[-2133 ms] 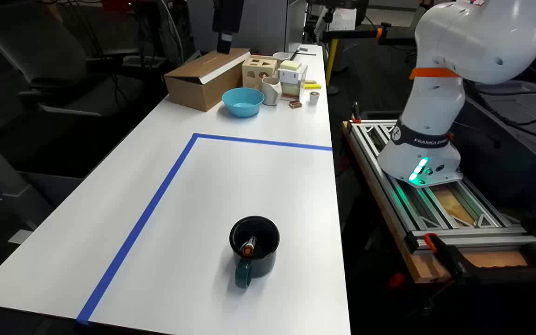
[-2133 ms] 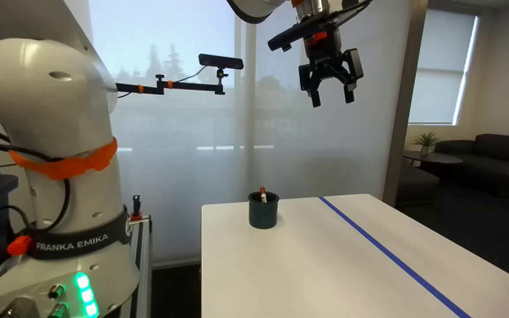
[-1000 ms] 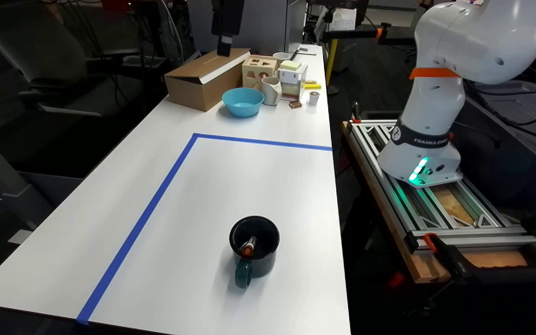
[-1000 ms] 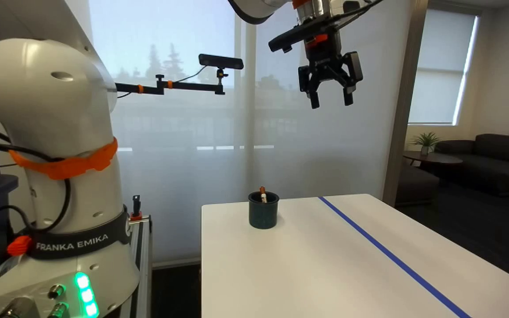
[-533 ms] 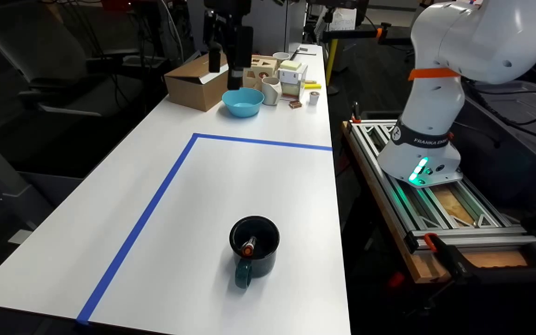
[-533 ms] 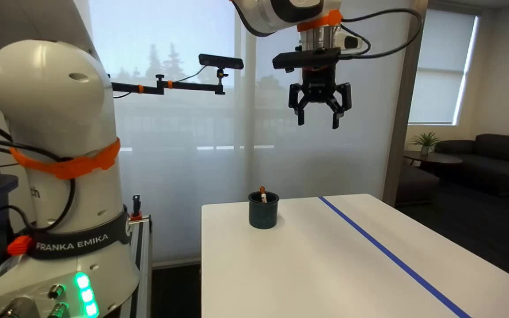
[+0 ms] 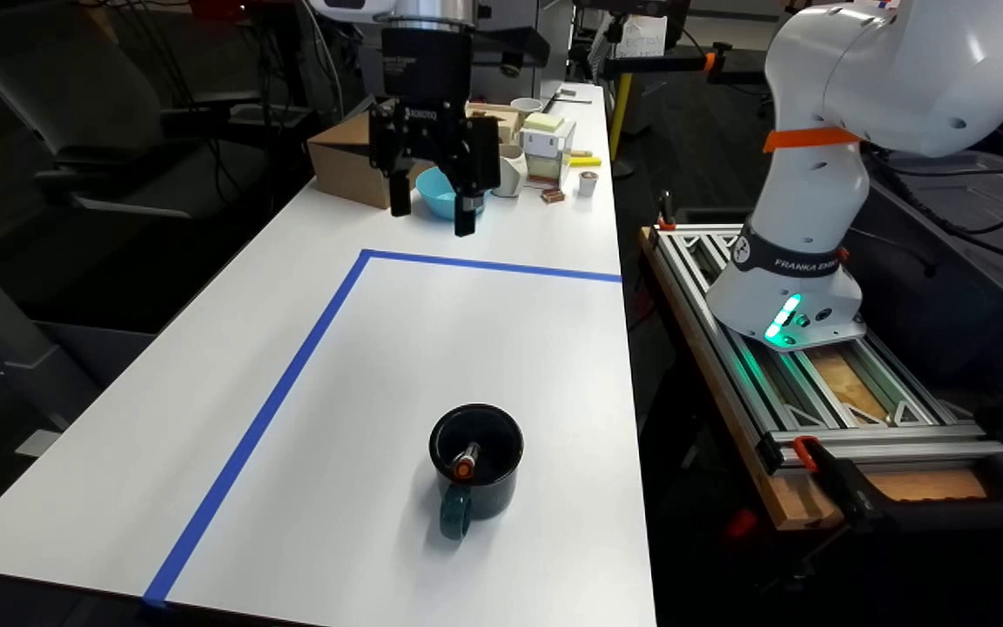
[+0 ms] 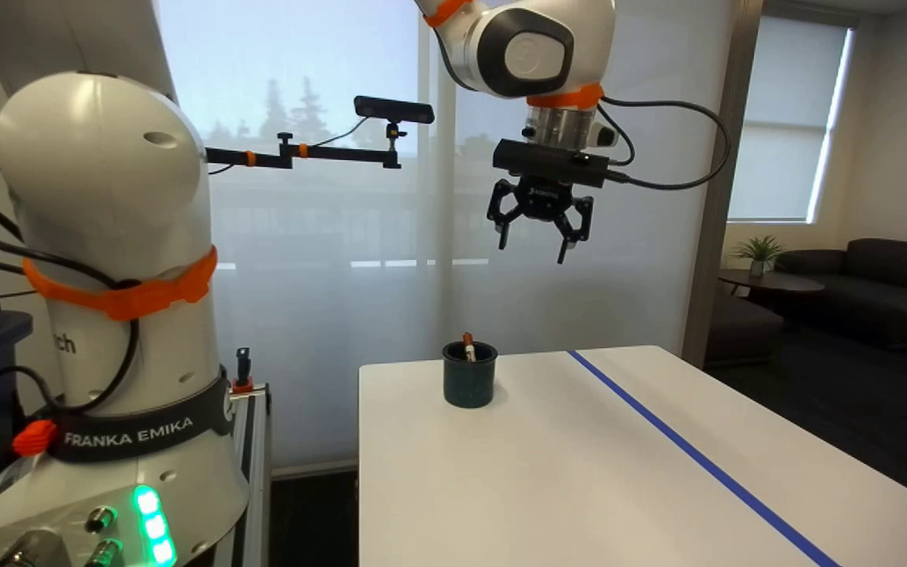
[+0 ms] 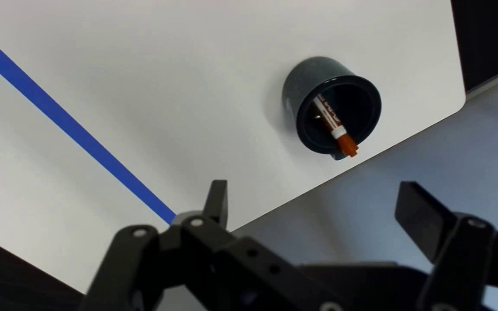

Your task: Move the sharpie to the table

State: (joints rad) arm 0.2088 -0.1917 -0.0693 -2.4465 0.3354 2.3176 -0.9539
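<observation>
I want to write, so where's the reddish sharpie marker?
The reddish sharpie marker leans inside the dark green round mug on the white table, right of centre in the wrist view.

Arm (image 8: 99, 169): white, rounded; wears orange straps (image 8: 138, 299) and black cables (image 8: 678, 187); one joint cap (image 8: 534, 57) is grey, ringed in black.
Base (image 8: 107, 482): white; its black band (image 8: 129, 445) reads FRANKA EMIKA; lights (image 8: 155, 526) glow green.
Collar (image 8: 558, 128): silvery.
Wrist camera (image 8: 548, 163): black bar.
Gripper (image 7: 432, 219): black, lettered ROBOTIQ; two blunt fingers (image 9: 422, 214), pale round screw heads (image 9: 196, 222).
</observation>
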